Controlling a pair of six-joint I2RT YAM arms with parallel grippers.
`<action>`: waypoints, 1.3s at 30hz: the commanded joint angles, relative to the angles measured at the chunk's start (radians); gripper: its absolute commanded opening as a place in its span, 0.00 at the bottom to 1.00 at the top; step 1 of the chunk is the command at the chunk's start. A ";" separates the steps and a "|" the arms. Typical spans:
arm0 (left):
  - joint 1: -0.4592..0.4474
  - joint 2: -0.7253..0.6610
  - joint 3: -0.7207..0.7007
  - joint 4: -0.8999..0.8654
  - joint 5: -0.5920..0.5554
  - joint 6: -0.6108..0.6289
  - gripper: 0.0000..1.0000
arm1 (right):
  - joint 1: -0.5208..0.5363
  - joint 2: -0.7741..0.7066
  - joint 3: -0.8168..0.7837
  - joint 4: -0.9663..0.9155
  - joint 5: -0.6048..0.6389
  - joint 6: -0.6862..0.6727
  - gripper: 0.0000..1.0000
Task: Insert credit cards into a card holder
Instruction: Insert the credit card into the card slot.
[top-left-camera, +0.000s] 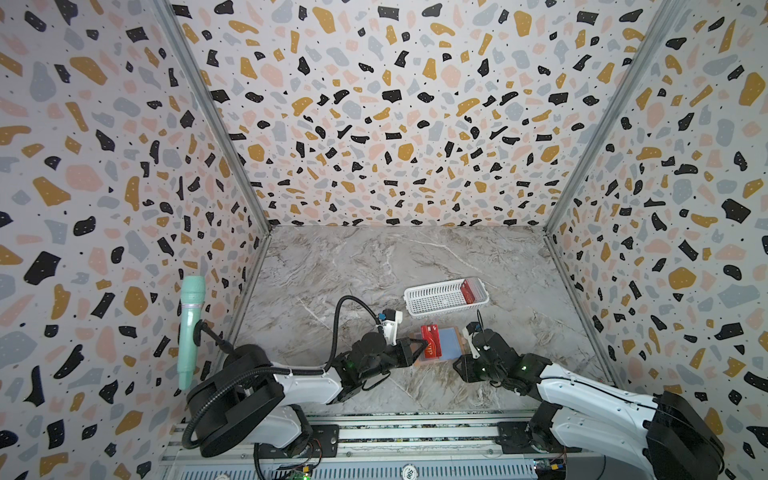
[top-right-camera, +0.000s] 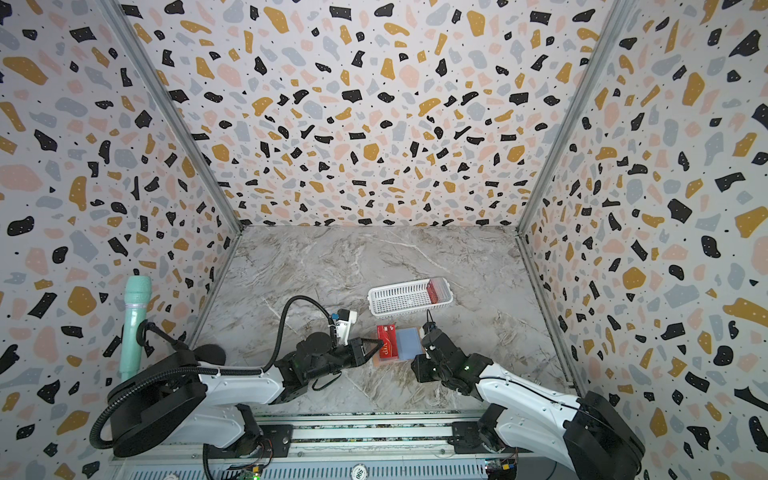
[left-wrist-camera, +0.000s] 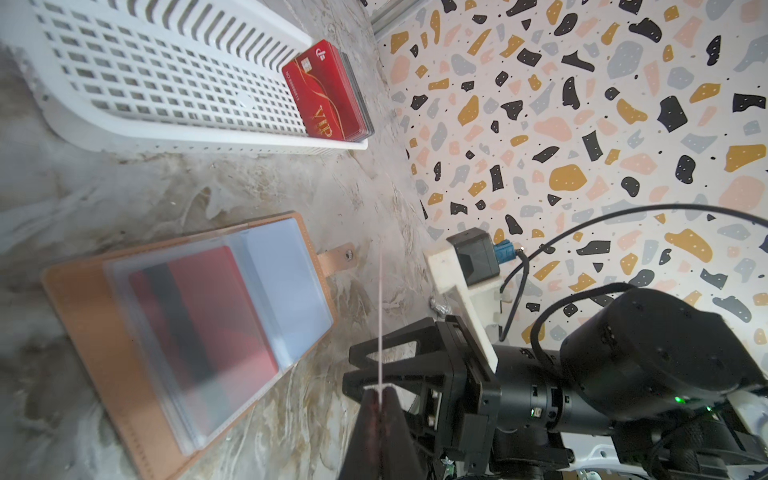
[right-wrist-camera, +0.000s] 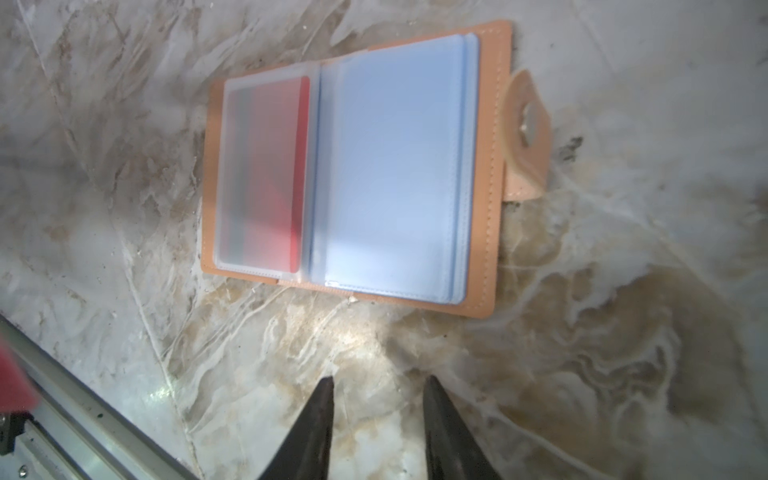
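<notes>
On the marble table (top-left-camera: 374, 266), in both top views, your card holder (top-left-camera: 451, 344) lies open between the arms. The left gripper (top-left-camera: 424, 342) holds a red card (top-left-camera: 432, 349) that overlaps the holder's page on that side. More credit cards (top-left-camera: 468, 291) stand in the white basket (top-left-camera: 415, 305).

In the left wrist view, the jaws are clamped on that card, seen edge-on.

In the right wrist view, the right gripper (right-wrist-camera: 378, 380) has its jaws apart and empty. One sleeved card (right-wrist-camera: 274, 174) is in place and the blue sleeves (right-wrist-camera: 395, 166) look bare. I judge you are early in the task.
</notes>
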 joint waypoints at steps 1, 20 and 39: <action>-0.011 0.013 -0.008 0.038 -0.027 -0.022 0.00 | -0.055 -0.029 -0.005 0.021 -0.021 0.003 0.36; -0.010 0.249 0.057 0.158 -0.042 -0.201 0.00 | -0.243 0.064 -0.027 0.152 -0.158 -0.077 0.28; 0.053 0.387 0.099 0.190 0.040 -0.204 0.00 | -0.244 0.150 -0.049 0.194 -0.162 -0.088 0.27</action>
